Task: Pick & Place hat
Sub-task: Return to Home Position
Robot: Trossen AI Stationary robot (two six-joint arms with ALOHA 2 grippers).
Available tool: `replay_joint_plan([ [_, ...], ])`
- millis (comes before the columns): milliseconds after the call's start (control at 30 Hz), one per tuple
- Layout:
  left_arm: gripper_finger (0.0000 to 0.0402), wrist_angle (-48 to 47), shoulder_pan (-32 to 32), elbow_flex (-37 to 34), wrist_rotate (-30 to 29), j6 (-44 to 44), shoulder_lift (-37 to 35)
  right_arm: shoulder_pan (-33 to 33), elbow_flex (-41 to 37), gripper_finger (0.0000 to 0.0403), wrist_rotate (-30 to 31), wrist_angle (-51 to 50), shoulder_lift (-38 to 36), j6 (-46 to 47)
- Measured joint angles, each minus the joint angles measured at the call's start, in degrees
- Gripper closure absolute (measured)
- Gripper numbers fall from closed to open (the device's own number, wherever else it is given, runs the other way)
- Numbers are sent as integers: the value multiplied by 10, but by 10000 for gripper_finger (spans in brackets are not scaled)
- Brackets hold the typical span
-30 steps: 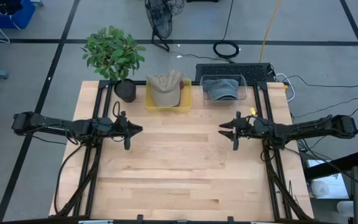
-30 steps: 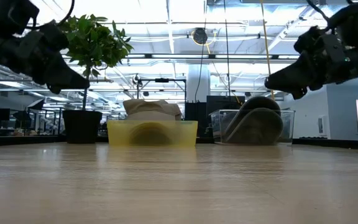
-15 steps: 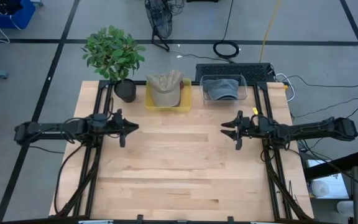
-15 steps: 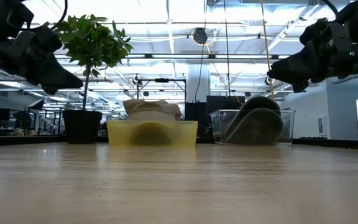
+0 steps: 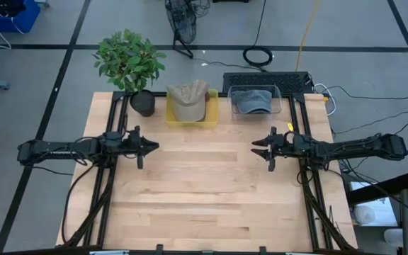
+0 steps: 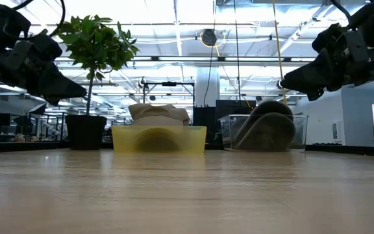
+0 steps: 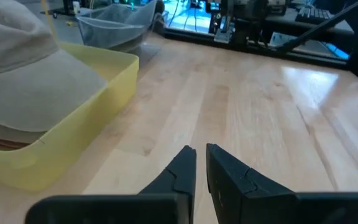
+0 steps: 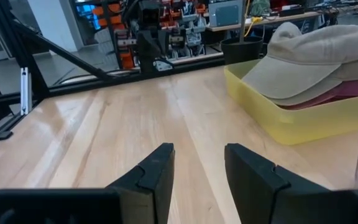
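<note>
Over the table, the left gripper had pulled back toward its own side, fingers pressed together. The right gripper barely shifted, fingers parted and empty. The yellow bin sat unmoved at the back, the tan cap resting inside.

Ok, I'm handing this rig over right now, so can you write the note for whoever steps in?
Left gripper: shut, empty, above the left side of the table.
Right gripper: open, empty, above the right side.
Yellow bin at the far edge holds stacked caps, tan on top; the clear bin beside it holds a grey cap.
Done: every cap in view sits in a bin.
Left: apparently only parking both arms.
</note>
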Motion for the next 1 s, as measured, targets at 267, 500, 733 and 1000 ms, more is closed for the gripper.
replay_joint_plan([
  [267,360,41,-1,-1,11,10,0,0,0,275,-22,27,-1,-28],
  [500,360,28,-1,-1,13,4,-5,0,-1,275,-75,56,-27,-37],
  [733,360,2,-1,0,15,-2,-39,0,-1,275,-75,7,-75,-42],
  [1000,360,-79,-1,26,17,-11,-86,0,-1,275,-73,-30,-146,-43],
])
